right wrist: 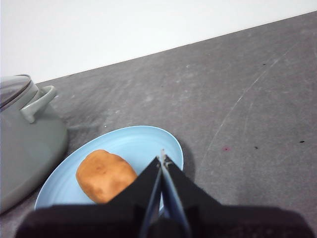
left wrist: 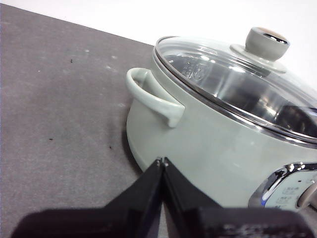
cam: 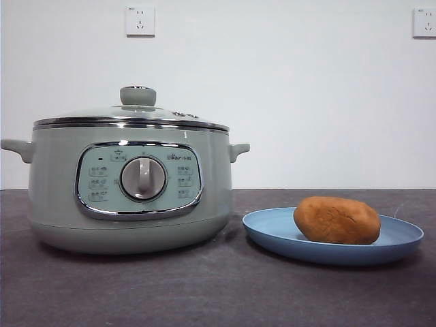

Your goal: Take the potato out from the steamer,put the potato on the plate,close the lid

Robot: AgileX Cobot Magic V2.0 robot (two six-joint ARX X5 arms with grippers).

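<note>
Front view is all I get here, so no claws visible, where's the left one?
Observer: The left claw is shut, empty, low beside the steamer, near its side handle.
Operator: And the right one?
Observer: The right claw is shut too, holding nothing, in front of the plate, short of it.
Operator: Anything left inside the pot?
Observer: Through the lid the left wrist view shows only bare shiny metal; part of the inside is out of frame.
</note>
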